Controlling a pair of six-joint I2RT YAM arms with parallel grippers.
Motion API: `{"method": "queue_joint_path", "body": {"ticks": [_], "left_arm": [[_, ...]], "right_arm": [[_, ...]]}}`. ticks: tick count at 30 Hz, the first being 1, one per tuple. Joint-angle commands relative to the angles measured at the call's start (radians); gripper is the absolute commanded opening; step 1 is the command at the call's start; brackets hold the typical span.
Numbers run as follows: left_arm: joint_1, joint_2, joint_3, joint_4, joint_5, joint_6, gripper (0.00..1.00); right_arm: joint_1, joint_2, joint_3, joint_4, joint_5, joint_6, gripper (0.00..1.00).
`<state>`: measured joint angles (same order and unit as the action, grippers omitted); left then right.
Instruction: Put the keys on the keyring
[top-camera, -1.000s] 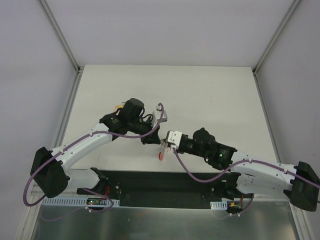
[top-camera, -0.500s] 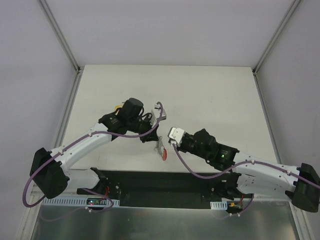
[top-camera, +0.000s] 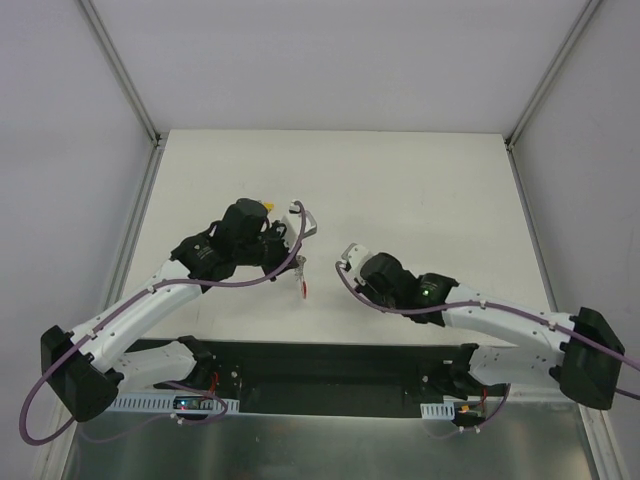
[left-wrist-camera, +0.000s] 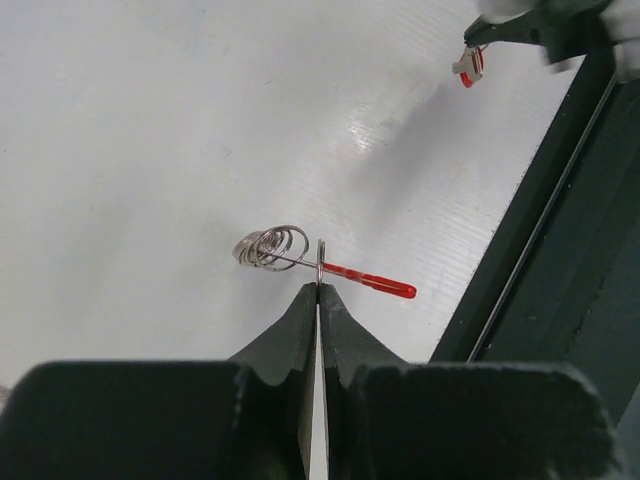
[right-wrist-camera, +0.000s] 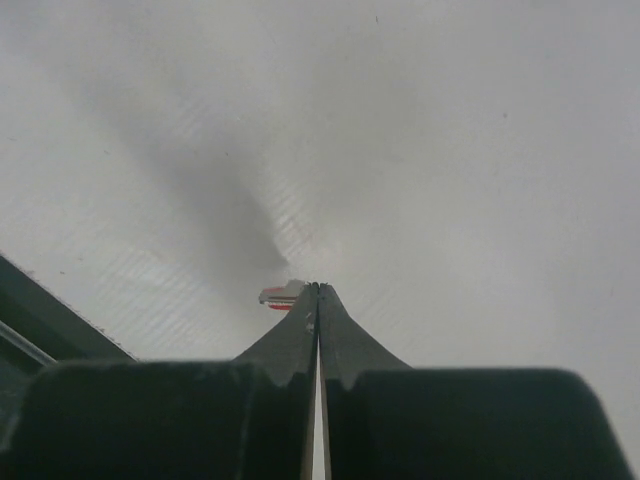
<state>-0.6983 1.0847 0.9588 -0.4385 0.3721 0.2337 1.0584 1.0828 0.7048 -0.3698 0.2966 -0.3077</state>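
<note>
Keyring (left-wrist-camera: 365, 278) — 1, pinched by left gripper (left-wrist-camera: 319, 288), 1 key (right-wrist-camera: 283, 296) (red-headed) pinched by right gripper (right-wrist-camera: 318, 288), apart

Left tool (left-wrist-camera: 318, 292) up close: its fingers (left-wrist-camera: 285, 335) are matt black plastic, faintly grainy, no shine at all. On the keyring (left-wrist-camera: 268, 246), the coil is bright silvery metal wire, polished and catching the light, and the straight bar is smooth, glossy red plastic. The bench (left-wrist-camera: 150, 130) is white, mostly matt, with a soft sheen and a fine ribbed grain. The rail (left-wrist-camera: 560, 230) looks like dark painted metal, smooth. Right tool (right-wrist-camera: 318, 292) is the same dull black plastic. The key (right-wrist-camera: 282, 295) is shiny red plastic with pale metal. The arm shells (top-camera: 510, 327) are smooth white plastic.
</note>
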Motion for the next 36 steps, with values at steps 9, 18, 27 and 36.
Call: {"method": "queue_joint_path", "body": {"ticks": [9,18,27,36], "left_arm": [[0.014,-0.074,0.026,-0.011,-0.177,0.013,0.0],[0.014,-0.095,0.026,-0.011,-0.194,0.01,0.0],[0.013,-0.1,0.024,-0.009,-0.185,0.009,0.0],[0.014,-0.097,0.024,-0.009,-0.185,0.007,0.0]], "right_arm": [[-0.084,0.442,0.228,0.034,0.034,-0.021,0.01],[-0.13,0.542,0.194,0.258,-0.05,0.027,0.01],[-0.15,0.572,0.09,0.492,-0.057,0.078,0.01],[-0.132,0.522,0.042,0.549,0.004,0.061,0.01]]}}
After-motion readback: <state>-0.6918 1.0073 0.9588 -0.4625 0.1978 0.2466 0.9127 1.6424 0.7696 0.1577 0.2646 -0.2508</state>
